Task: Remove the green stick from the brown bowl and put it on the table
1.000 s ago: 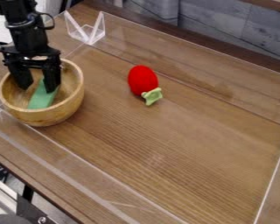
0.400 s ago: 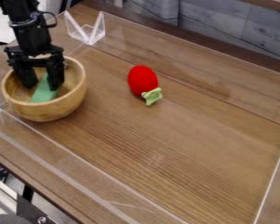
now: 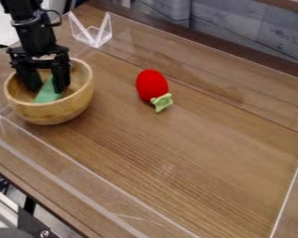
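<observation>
The brown bowl stands at the left of the wooden table. Inside it leans the green stick, its upper part between the gripper's fingers. My black gripper points straight down into the bowl, open, with one finger on each side of the stick. I cannot tell whether the fingers touch the stick. The stick's lower end lies on the bowl's floor, partly hidden by the near rim.
A red strawberry-like toy with a green stem lies near the table's middle. A clear plastic wall fences the table at the back left and along the edges. Grey boards rise behind.
The bowl and the stick inside it have shifted a little toward the back, away from the camera. The gripper has stayed open over the bowl.
</observation>
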